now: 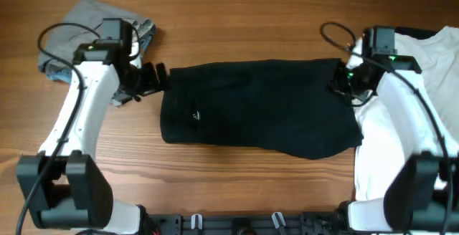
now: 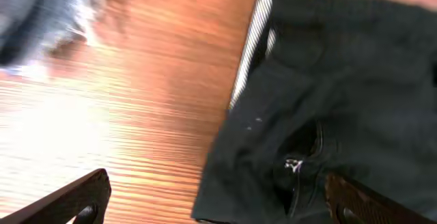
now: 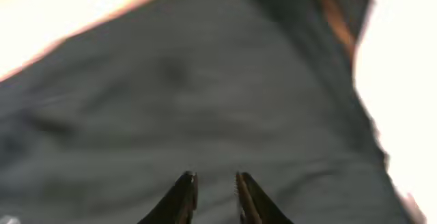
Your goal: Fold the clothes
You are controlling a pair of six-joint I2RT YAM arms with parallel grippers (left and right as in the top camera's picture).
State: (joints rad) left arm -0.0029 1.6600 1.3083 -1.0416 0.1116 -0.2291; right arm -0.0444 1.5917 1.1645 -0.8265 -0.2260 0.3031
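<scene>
1. The step in hand appears to be the start of a fold on the large plain black fabric garment (image 1: 258, 106). It lies spread almost flat across the middle of the brown wooden table (image 1: 237, 20), with one arm at each end.
2. The left gripper (image 2: 220, 200) hovers at the garment's left edge, its jaws wide apart and nothing between them. The left wrist view shows the pale striped inner waistband (image 2: 247, 53) just ahead of it, in the upper middle of the frame.
3. The right gripper (image 3: 215, 197) sits over the garment's right end. Its fingertips are close together with only a narrow gap. The view is blurred, so it cannot be told whether they pinch any cloth.
4. The next move probably calls for each claw to take a firm hold of its own edge. One end then has to be lifted and carried over the other, with the corners kept level so the cloth does not bunch.
5. A crumpled grey cloth piece (image 1: 86, 16) lies at the upper left of the overhead frame, with frayed blue denim (image 2: 41, 12) beside it.
6. A white cotton T-shirt (image 1: 367, 170) lies along the right side, touching the black garment's right end.
7. No basket, bin or other container is in view; every garment rests directly on the wood.
</scene>
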